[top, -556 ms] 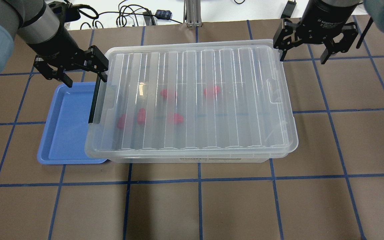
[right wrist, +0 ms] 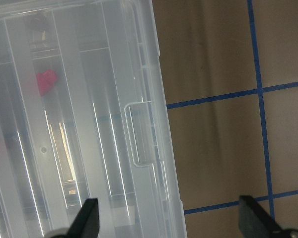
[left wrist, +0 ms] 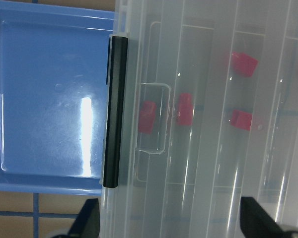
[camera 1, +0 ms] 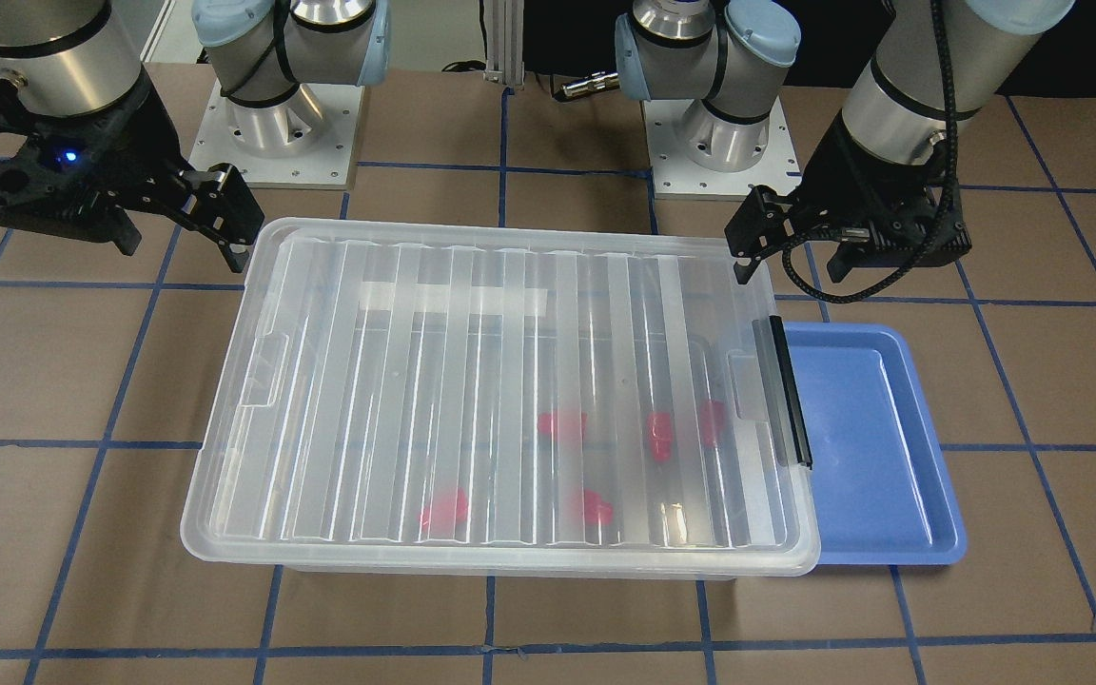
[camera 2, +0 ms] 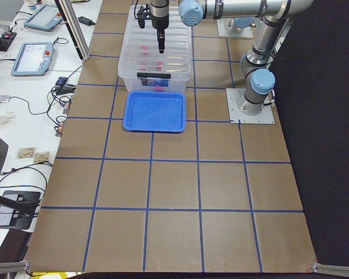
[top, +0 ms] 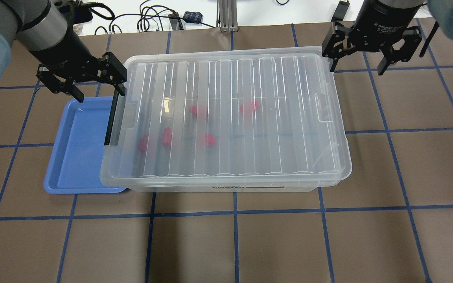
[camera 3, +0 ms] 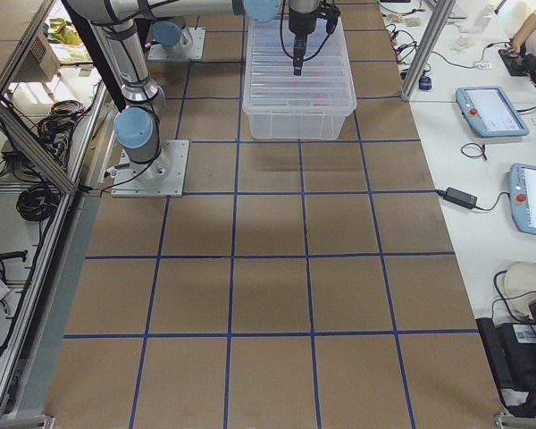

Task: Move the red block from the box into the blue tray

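Note:
The box (top: 226, 118) is a clear bin with its ribbed lid on and a black latch bar (top: 112, 120) at its left end. Several red blocks (top: 198, 111) lie inside and show blurred through the lid; they also show in the front view (camera 1: 562, 425) and the left wrist view (left wrist: 185, 109). The blue tray (top: 77, 149) lies against the box's left end, empty, partly under the lid's overhang. My left gripper (top: 98, 87) is open above the box's far left corner and the tray's far end. My right gripper (top: 356, 67) is open above the far right corner.
Cables and small devices (top: 151, 19) lie beyond the table's far edge, by an aluminium post (top: 224, 15). The two arm bases (camera 1: 282, 124) stand on the near side of the box. Brown table with blue grid lines (top: 234, 236) lies in front of the box.
Both grippers have barely moved. The box, its lid and the tray have not moved.

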{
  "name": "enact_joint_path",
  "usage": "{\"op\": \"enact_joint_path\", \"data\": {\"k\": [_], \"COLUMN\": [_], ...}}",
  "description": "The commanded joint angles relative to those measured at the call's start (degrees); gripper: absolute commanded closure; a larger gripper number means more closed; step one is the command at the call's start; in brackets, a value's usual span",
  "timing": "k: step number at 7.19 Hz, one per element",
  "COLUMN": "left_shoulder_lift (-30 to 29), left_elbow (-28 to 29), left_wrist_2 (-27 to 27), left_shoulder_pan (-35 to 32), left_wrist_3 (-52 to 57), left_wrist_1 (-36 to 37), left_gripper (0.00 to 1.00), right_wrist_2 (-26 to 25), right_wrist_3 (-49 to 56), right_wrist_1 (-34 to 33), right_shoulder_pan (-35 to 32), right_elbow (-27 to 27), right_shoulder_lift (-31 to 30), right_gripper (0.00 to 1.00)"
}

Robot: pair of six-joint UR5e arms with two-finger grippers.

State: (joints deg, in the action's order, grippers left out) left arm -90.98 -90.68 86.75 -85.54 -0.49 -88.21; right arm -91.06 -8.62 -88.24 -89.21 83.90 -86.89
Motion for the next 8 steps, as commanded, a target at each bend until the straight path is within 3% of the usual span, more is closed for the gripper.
{"op": "enact_joint_path", "data": {"k": [1, 6, 8], "left_shoulder_lift": [0.1, 0.36, 0.54], "left_elbow": [-0.2, -0.11, -0.11], "left_wrist_2": [0.08, 1.48, 2.71], "left_shoulder_pan": [-0.07, -0.07, 0.02], "left_wrist_3": [0.4, 0.14, 0.23], "left_wrist_1": [-0.2, -0.3, -0.65], "left_gripper": [0.0, 0.0, 0.0], "right_wrist_2": [0.0, 0.27, 0.09], "right_wrist_3": [-0.25, -0.52, 0.27], "right_wrist_1": [0.0, -0.79, -5.42], "right_shoulder_pan": [0.0, -0.09, -0.17], "right_elbow": [0.03, 1.7, 3.62], "right_shoulder_lift": [0.4, 3.73, 6.98], "right_gripper": [0.0, 0.0, 0.0]}}
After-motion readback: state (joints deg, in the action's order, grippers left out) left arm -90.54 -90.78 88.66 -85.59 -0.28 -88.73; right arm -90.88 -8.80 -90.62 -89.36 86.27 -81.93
